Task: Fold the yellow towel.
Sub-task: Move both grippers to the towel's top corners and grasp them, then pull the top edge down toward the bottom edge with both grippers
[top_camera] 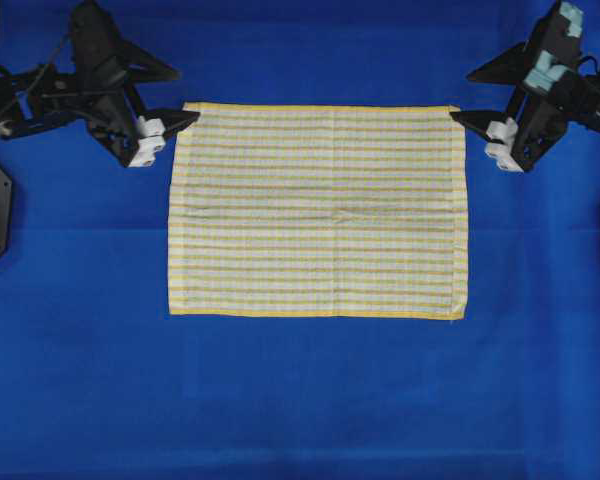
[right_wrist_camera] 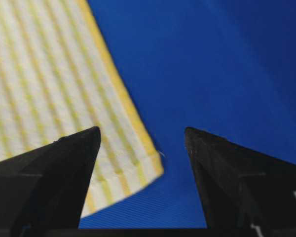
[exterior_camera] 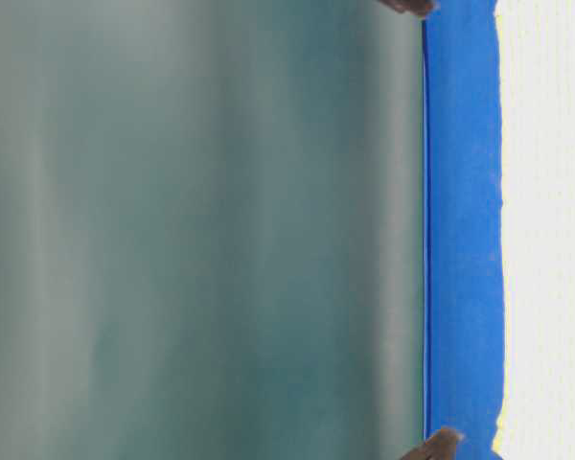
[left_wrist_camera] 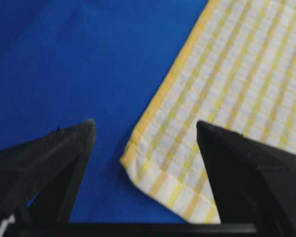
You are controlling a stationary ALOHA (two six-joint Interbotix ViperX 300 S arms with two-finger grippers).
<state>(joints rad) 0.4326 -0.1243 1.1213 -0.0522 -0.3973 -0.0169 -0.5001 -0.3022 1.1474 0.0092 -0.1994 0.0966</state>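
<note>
Blue sheet (top_camera: 80, 380) covers the whole work surface; all places below are given relative to the towel (top_camera: 318, 210).

Overhead: towel lies flat and fully spread, unfolded, hems square, in the middle of the sheet. Left gripper (top_camera: 170, 125) sits at the towel's far left corner, right gripper (top_camera: 472, 125) at its far right corner. Both are just at the corners; contact cannot be told from here.

Table-level: view is rotated and mostly blur. Only a strip of sheet and the towel's pale face show, with two dark tips at the frame edges, too little to identify.

Left wrist: left gripper (left_wrist_camera: 145, 129) has its jaws spread wide, nothing between them but the towel corner lying flat on the sheet, one finger over cloth, the other over bare blue.

Right wrist: right gripper (right_wrist_camera: 142, 131) likewise gapes, straddling the other far corner; cloth not pinched.

Judgement: the step in hand is the approach to the first grasp; no fold made. Next move calls for both grippers to descend, pinch a corner each, and carry the far edge toward the near one together, evenly.
</note>
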